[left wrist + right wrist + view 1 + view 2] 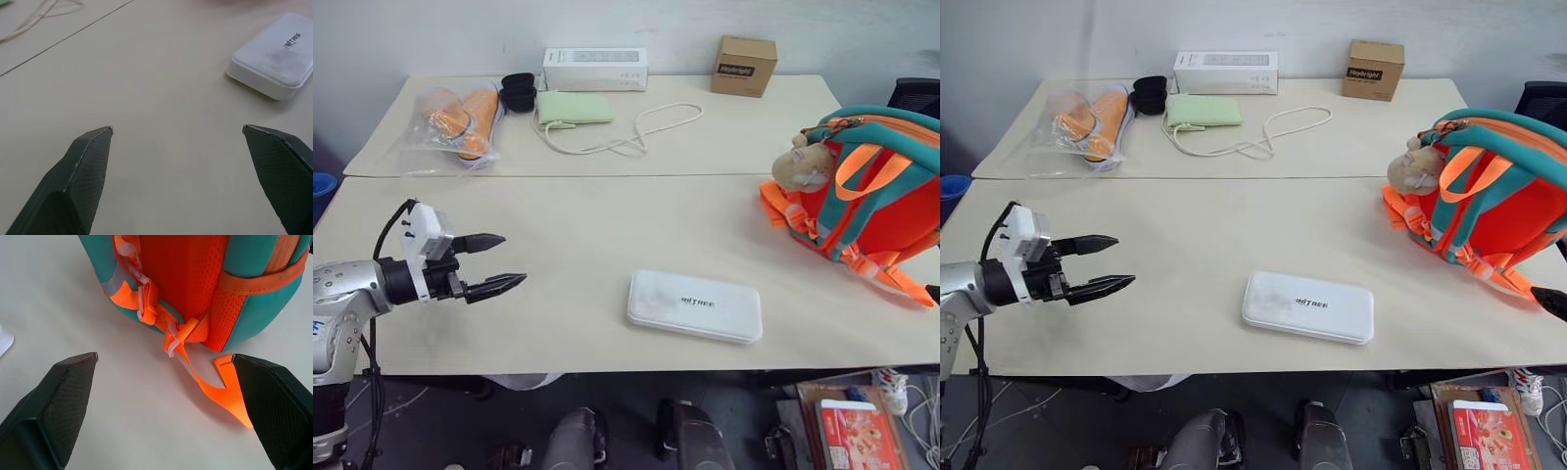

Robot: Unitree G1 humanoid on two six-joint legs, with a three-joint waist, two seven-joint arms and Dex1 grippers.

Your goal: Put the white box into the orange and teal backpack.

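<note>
White box (695, 305) flat on table (558, 245), apart from orange and teal backpack (871, 186)

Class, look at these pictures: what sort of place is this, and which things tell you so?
Probably a workroom or lab set up for tests: plain pale tables against a bare wall, loose props such as a brown cardboard box and a white carton, clutter on the floor.

One white box (695, 305), one backpack (871, 186), one white carton (595, 69), one brown carton (744, 65), one green pouch (574, 107), perhaps two black cups (518, 91).
</note>
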